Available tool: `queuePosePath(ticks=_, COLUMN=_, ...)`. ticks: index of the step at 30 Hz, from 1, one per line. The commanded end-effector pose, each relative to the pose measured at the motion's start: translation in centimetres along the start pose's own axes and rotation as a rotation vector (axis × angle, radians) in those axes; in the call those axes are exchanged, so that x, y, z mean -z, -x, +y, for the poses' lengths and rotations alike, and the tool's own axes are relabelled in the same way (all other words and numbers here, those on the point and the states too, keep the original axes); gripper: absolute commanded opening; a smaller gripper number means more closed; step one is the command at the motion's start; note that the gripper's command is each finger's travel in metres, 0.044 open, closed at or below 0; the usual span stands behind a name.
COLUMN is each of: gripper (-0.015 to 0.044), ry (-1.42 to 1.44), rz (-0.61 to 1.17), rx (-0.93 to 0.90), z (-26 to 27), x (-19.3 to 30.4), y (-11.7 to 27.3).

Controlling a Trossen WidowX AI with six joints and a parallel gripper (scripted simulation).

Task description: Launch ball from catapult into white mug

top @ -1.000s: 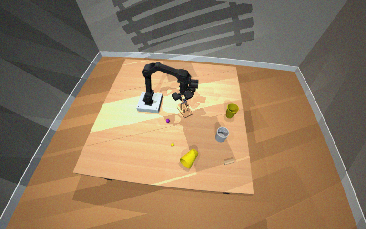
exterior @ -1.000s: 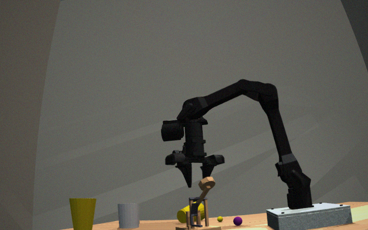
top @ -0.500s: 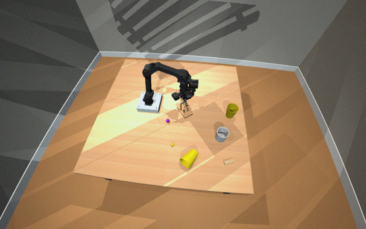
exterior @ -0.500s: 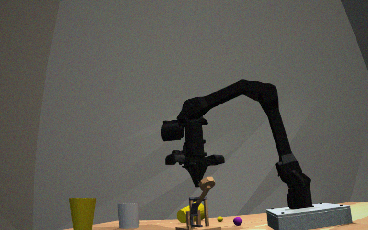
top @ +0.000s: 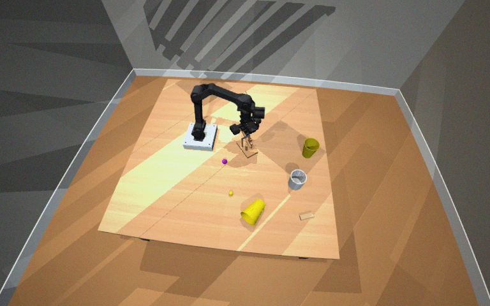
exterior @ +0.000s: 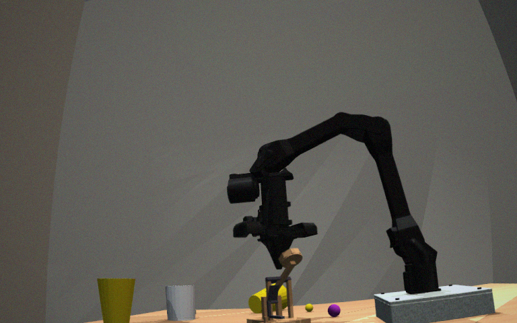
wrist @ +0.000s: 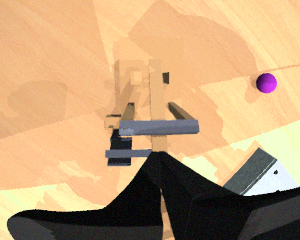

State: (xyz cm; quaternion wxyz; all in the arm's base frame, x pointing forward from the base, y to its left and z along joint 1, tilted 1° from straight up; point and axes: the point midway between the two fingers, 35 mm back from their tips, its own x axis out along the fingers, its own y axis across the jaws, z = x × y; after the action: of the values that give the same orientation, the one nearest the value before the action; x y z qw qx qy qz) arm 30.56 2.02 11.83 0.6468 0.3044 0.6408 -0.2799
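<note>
My gripper [exterior: 279, 267] [wrist: 157, 158] is shut and empty, pointing down over the catapult, its tips beside the launching arm's cup. The wooden catapult [top: 246, 148] [exterior: 289, 298] [wrist: 160, 127] stands with dark blue crossbars and its arm raised. Its cup [exterior: 290, 257] is hidden behind the fingers in the wrist view, and its inside cannot be seen. A purple ball [top: 224, 160] [exterior: 334, 310] [wrist: 266, 83] and a smaller yellow ball [top: 230, 193] [exterior: 309, 307] lie on the table. The white mug [top: 296, 183] [exterior: 180, 303] stands upright, looking greyish.
An olive-yellow cup [top: 309, 150] [exterior: 116, 300] stands upright near the mug. A bright yellow cup [top: 254, 211] [exterior: 256, 304] lies on its side. A small wooden block [top: 306, 215] lies near the table's right edge. The arm's base plate [top: 198, 145] [exterior: 433, 302] is near the catapult.
</note>
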Motion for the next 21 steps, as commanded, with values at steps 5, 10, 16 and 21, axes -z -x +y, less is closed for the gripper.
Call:
queuePosePath(ticks=5, gripper=0.0000, ry=-0.001, rz=0.000, rx=0.002, z=0.0, x=0.7, y=-1.2)
queuePosePath(ticks=10, gripper=0.0000, ry=0.000, rz=0.000, rx=0.002, z=0.1, x=1.1, y=-1.9)
queuePosePath(ticks=16, gripper=0.0000, ry=0.000, rz=0.000, rx=0.002, z=0.1, x=1.7, y=-2.7)
queuePosePath(ticks=21, gripper=0.0000, ry=0.001, rz=0.001, rx=0.002, z=0.0, x=2.0, y=-3.2)
